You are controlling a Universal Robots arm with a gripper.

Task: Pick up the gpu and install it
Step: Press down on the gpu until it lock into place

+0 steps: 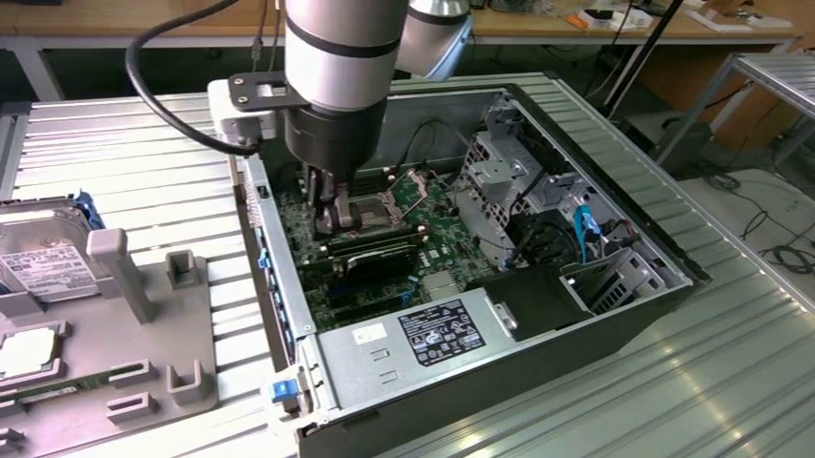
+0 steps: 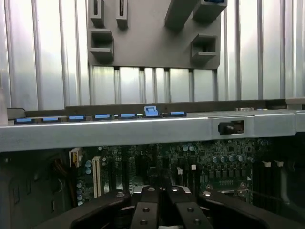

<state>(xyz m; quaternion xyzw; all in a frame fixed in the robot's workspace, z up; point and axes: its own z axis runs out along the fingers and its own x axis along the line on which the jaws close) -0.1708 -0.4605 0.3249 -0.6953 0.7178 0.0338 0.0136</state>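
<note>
The gripper (image 1: pixel 334 218) is reaching down inside an open computer case (image 1: pixel 535 377), low over the green motherboard (image 1: pixel 430 205). In the wrist view the gripper (image 2: pixel 159 217) is showing its two black fingers (image 2: pixel 145 212) pressed together; nothing is pinched between them.

Just beside the fingertips, toward the near side in the exterior view, a long dark card is standing on edge across the board. This is probably the gpu (image 1: pixel 372 250), and it seems to be sitting in its slot. Whether the fingers are touching it cannot be told.

The card is likely handling as light, thin and stiff, but fragile: its faces are carrying small parts. The bare top edge is looking like the safest place to hold or press.

Outside the case, at the exterior view's left, a grey holder tray (image 1: pixel 153 315) is lying on the ribbed metal table (image 1: pixel 713 382).
</note>
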